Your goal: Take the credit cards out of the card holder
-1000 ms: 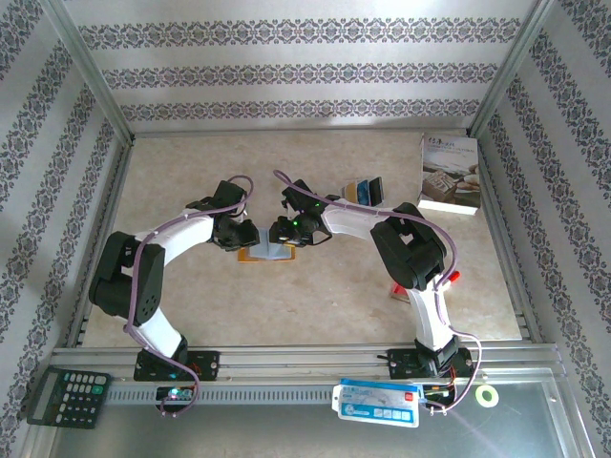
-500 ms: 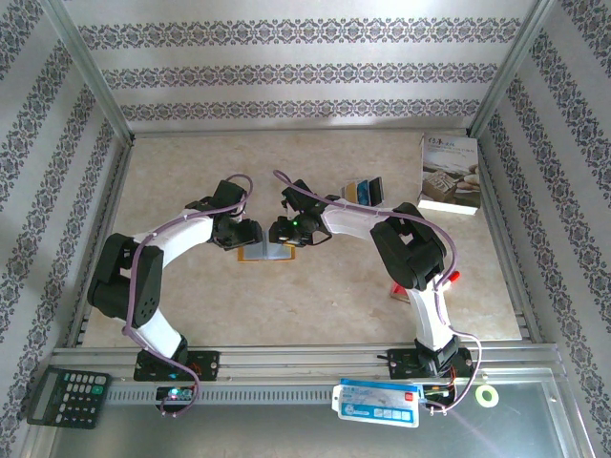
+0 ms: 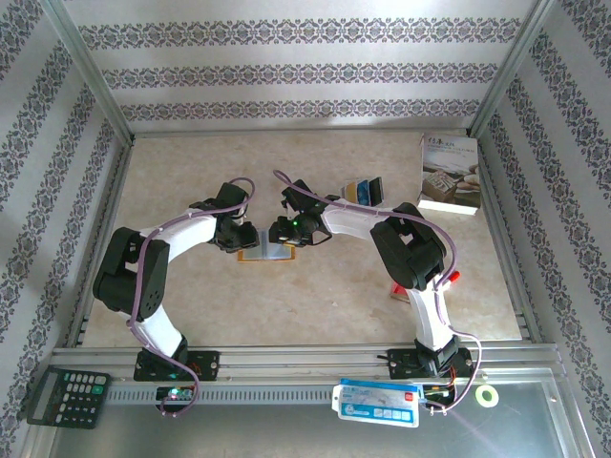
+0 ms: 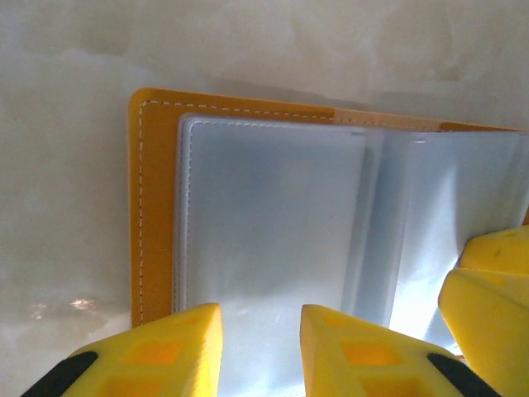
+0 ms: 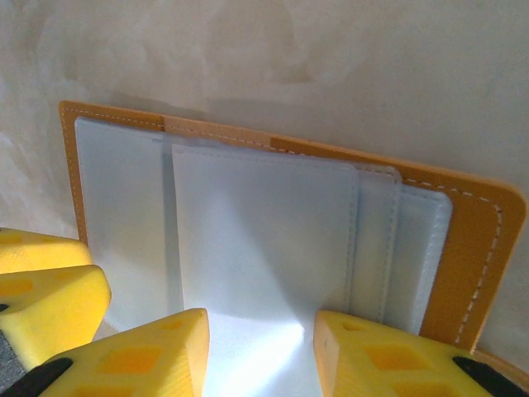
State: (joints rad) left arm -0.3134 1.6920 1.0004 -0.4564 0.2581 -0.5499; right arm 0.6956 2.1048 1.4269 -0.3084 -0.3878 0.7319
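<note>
The walls are wearing striped, flowery wallpaper inside a metal frame, and the surface [image 3: 315,296] is looking like beige marble. The card holder [image 3: 266,252] is lying open and flat roughly in the middle of it, orange cover down, with both arms leaning in over it from either side.

From the left wrist camera, the left hand [image 4: 258,321] is hovering right over the holder's clear plastic sleeves. Its yellow fingers [image 4: 169,347] are sitting a little apart with nothing pinched between them, so I'm calling it open. A yellow finger of the other arm is poking in at the right edge. You can see the white stitching running along the orange border, and the sleeves are looking see-through and glary. I'm not making out any card or print inside them.

It's the same deal on the right wrist camera. The right hand [image 5: 260,327] is parted over the layered sleeves and not gripping anything, with the stitched orange edge peeking out at the top and right.

A small pile of cards [image 3: 365,191] is lying further back and to the right, well apart from the holder. A white book [image 3: 449,175] is sitting near the right wall. There's writing on its cover, but it's way too small to read.

Down by the near rail, a dark calculator [image 3: 65,395] is resting at the left. A blue-and-white packet [image 3: 379,401] is sitting at the right, and its label is not legible either.
</note>
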